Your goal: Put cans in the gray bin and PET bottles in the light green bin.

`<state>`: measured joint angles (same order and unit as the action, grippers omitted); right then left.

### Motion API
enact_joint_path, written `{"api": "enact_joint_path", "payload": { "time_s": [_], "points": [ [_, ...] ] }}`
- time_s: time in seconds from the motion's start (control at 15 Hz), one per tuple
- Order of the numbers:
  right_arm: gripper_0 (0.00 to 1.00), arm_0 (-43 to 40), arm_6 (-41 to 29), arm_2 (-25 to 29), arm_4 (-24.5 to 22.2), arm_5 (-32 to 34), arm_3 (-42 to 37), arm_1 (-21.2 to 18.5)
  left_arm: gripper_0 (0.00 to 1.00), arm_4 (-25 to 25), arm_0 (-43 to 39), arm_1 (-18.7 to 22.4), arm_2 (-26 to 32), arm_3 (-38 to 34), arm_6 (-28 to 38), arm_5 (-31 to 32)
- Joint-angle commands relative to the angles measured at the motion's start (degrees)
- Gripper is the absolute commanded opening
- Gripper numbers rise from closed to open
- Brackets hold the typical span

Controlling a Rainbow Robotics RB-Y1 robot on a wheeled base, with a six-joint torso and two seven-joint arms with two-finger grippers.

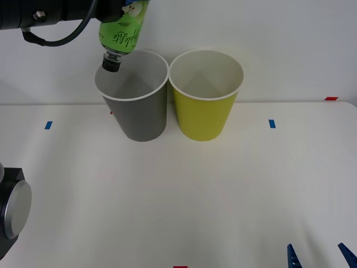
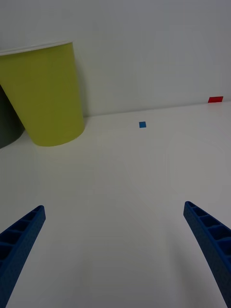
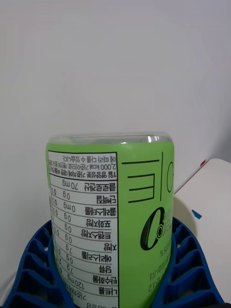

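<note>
Front view: left gripper point(image 1: 120, 8) clamps one bottle point(image 1: 124, 30) upside down, cap over the gray bin point(image 1: 136, 106) rim. Left wrist view alone shows blue fingers point(image 3: 185, 269) hugging the label. Right gripper point(image 2: 115, 255) low, jaws apart. Green bin point(image 1: 205, 103) just beside gray. White table point(image 1: 178, 195), white wall. Two bins.

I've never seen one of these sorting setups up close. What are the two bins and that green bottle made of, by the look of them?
The gray bin and light green bin look like matte coated paper: white insides, thin white rims. The bottle, held cap-down by the left gripper, seems clear plastic under a glossy printed green label, with a black cap, probably plastic.
</note>
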<state>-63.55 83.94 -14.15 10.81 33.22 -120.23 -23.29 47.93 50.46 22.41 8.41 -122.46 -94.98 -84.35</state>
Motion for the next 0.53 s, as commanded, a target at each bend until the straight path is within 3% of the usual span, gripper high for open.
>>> {"api": "enact_joint_path", "payload": {
  "time_s": [0.07,0.53],
  "points": [
    [1.00,0.0,0.0,0.0,0.0,0.0,0.0,0.0,0.00,-2.3,4.1,-2.3,-3.3,6.4,-0.5,3.1],
    [1.00,0.0,0.0,0.0,0.0,0.0,0.0,0.0,0.00,-3.1,7.7,-3.9,-12.7,17.2,-0.8,15.7]
  ]
}}
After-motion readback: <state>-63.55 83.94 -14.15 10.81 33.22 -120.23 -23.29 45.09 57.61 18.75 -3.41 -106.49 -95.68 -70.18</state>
